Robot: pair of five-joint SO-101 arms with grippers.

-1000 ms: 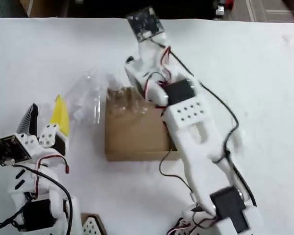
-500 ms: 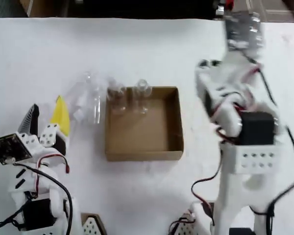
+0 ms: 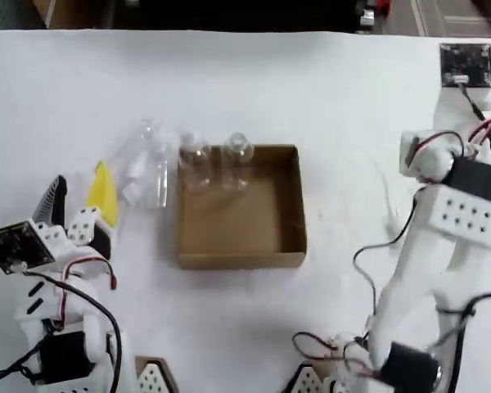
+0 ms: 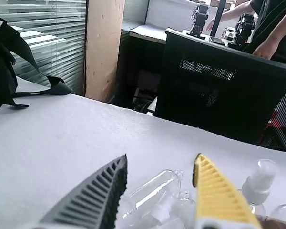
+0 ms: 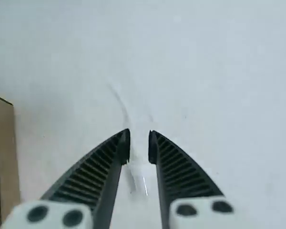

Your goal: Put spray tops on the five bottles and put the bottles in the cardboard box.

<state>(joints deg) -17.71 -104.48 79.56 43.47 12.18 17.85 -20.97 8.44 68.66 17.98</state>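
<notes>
The cardboard box sits open in the middle of the table. Two clear bottles stand upright in its far left corner. Several more clear bottles lie in a loose heap just left of the box. My left gripper rests near that heap, open, with one dark and one yellow finger. In the left wrist view the lying bottles show between the spread fingers of the left gripper, and a bottle with a spray top stands farther off. My right gripper hangs over a white spray top lying on the table, open by a narrow gap and holding nothing.
The right arm stands at the table's right side, well away from the box. A box edge shows at the side of the right wrist view. A black chair back stands beyond the table's far edge.
The right arm has swung from over the box to the table's right side, uncovering the two bottles standing in the box. The left arm has kept still.
</notes>
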